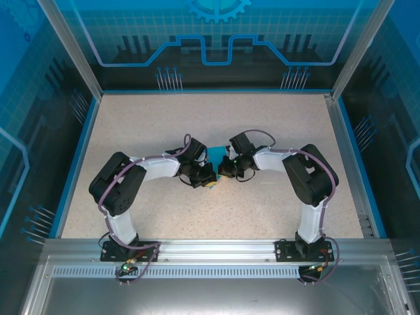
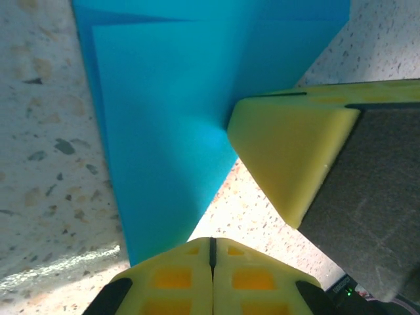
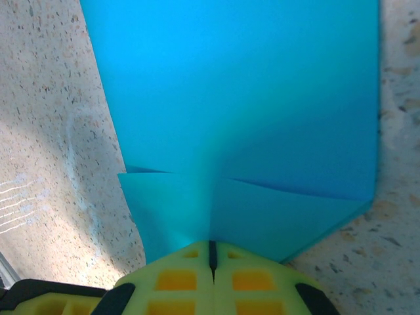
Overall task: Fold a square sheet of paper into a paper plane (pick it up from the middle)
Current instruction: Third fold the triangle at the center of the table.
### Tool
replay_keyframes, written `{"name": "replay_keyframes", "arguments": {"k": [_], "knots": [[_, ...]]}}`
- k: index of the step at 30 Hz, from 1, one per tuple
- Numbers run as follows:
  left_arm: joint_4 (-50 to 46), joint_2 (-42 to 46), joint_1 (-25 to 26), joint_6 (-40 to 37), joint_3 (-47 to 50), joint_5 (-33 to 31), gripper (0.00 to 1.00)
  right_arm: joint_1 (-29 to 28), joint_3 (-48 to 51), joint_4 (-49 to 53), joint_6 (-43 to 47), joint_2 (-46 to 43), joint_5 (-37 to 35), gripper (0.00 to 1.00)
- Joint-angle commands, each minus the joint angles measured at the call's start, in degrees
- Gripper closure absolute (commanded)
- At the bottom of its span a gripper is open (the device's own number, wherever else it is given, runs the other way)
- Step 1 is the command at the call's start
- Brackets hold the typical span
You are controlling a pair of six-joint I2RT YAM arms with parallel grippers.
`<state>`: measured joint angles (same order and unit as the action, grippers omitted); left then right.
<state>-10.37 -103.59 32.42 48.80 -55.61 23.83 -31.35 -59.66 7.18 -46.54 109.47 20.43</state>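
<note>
Right wrist cam: closed fingers right at the folded paper

The right gripper has its yellow fingers pressed together, just a thin dark seam between them. The turquoise paper spreads up from the tips, with two folded flaps meeting near that seam. Can't tell if it's actually pinched. The speckled table shows on both sides of the paper.

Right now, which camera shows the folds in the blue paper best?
Right wrist: the blue paper lies broad, flap edges crisp. Left wrist shows a folded corner; the top view, a small sliver.
</note>
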Motion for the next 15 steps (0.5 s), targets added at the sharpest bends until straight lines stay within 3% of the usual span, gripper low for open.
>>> {"name": "replay_keyframes", "arguments": {"k": [1,15], "knots": [[1.0,-0.7,0.0,0.0,1.1,-2.8,0.95,0.5,1.3,0.5,-0.6,0.7,-0.6,1.00],[-0.6,-1.7,0.4,-1.7,5.5,-0.6,0.95,0.6,1.6,0.8,-0.8,0.9,-1.2,1.00]]}}
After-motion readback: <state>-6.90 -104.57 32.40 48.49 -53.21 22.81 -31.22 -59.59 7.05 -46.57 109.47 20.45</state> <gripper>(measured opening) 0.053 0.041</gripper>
